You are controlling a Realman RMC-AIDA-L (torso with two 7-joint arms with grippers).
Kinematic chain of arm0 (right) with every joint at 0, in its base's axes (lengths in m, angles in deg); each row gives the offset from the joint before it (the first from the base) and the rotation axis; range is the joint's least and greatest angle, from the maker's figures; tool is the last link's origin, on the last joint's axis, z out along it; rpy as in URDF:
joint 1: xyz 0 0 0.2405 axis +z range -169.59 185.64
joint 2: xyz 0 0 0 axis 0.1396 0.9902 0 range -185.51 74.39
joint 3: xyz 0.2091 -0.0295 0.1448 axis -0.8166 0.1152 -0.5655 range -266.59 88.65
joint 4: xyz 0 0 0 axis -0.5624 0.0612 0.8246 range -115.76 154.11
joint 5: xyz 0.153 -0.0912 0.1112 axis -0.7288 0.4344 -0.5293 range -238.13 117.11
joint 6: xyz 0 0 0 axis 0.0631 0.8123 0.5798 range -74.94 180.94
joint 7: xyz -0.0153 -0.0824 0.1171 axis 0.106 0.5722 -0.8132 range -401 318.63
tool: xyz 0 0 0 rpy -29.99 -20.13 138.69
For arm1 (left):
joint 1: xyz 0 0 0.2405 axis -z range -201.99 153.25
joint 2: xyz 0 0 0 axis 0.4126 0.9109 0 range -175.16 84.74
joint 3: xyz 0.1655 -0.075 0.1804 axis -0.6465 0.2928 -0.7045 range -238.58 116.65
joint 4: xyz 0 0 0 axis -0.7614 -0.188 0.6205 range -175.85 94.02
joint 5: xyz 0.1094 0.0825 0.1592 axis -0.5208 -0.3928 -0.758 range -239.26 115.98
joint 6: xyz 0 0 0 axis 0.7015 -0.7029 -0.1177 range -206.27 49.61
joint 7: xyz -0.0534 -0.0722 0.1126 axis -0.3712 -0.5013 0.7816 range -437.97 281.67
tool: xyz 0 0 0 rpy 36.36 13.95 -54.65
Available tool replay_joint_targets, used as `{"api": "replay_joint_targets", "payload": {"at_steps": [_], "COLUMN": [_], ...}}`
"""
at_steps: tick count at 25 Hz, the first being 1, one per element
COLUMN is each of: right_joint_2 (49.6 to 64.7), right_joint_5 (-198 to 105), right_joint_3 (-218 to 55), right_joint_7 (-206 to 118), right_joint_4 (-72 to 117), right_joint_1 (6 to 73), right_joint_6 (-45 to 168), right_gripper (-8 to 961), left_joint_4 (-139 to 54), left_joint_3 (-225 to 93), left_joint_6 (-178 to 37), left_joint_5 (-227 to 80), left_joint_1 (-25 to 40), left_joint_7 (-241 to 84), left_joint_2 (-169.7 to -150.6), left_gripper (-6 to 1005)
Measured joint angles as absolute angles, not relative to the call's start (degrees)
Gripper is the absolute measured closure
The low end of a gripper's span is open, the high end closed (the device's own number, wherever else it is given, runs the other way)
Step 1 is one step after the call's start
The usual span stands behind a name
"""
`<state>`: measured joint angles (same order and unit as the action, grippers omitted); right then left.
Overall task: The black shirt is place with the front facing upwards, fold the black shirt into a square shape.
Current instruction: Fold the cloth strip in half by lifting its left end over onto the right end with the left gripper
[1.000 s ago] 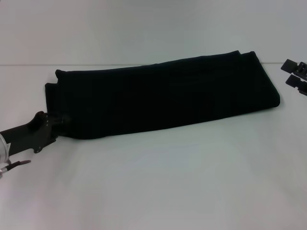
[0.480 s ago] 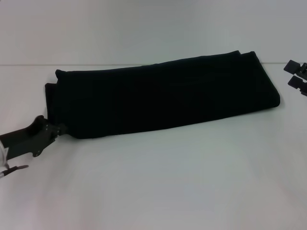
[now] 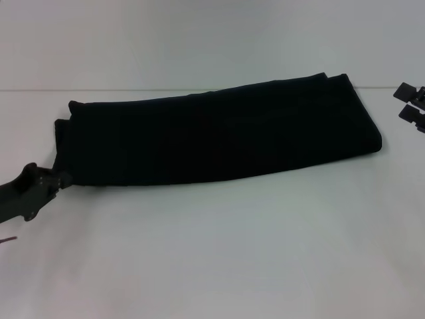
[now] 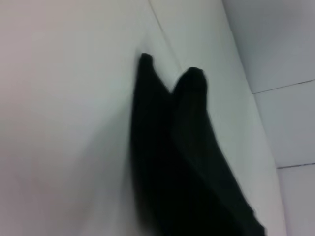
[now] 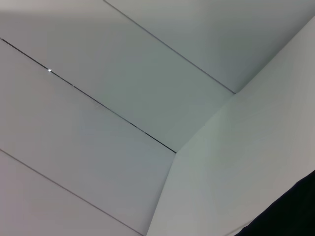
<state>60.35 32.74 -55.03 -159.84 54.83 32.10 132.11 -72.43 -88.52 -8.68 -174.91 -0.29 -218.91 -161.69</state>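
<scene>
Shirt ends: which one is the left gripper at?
The end of the black shirt on the robot's left, beside the left gripper; the opposite end lies near the right gripper.

Plain black shirt (image 3: pixel 219 133), white table (image 3: pixel 232 252)

Even, diffuse light, no glare. White worktop (image 3: pixel 219 252) bright, faint soft shadow under folded black cloth shirt (image 3: pixel 219 136). Shirt's folds lost in blackness. Left wrist view blurred, shirt edges (image 4: pixel 182 162) smeared. Right wrist view soft, evenly lit.
</scene>
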Motion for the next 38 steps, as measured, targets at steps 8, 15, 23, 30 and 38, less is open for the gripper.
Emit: {"api": "replay_joint_targets", "payload": {"at_steps": [8, 15, 23, 30, 38], "right_joint_2": [60.40, 60.43, 60.57, 60.50, 60.45], "right_joint_5": [32.7, 32.7, 32.7, 32.7, 32.7], "right_joint_3": [-55.3, -55.6, -55.6, -55.9, -56.2], "right_joint_7": [-159.9, -159.9, -159.9, -159.9, -159.7], "right_joint_4": [54.7, 54.7, 54.7, 54.7, 54.7], "right_joint_1": [32.0, 32.1, 32.1, 32.0, 32.0], "right_joint_6": [132.2, 132.2, 132.2, 132.2, 132.2], "right_gripper": [103, 104, 104, 104, 105], "left_joint_4": [-71.9, -72.1, -71.7, -68.4, -68.4], "left_joint_3": [-89.0, -88.9, -88.8, -88.4, -88.4], "left_joint_6": [-13.0, -12.7, -12.5, -13.2, -12.8], "left_joint_5": [-177.4, -177.4, -177.4, -177.5, -177.2], "left_joint_1": [0.2, 0.2, 0.2, -0.3, -0.8], "left_joint_7": [-219.5, -219.4, -219.7, -221.9, -222.1], "left_joint_2": [-161.49, -161.32, -160.87, -159.94, -160.18], "left_gripper": [945, 920, 892, 867, 662]}}
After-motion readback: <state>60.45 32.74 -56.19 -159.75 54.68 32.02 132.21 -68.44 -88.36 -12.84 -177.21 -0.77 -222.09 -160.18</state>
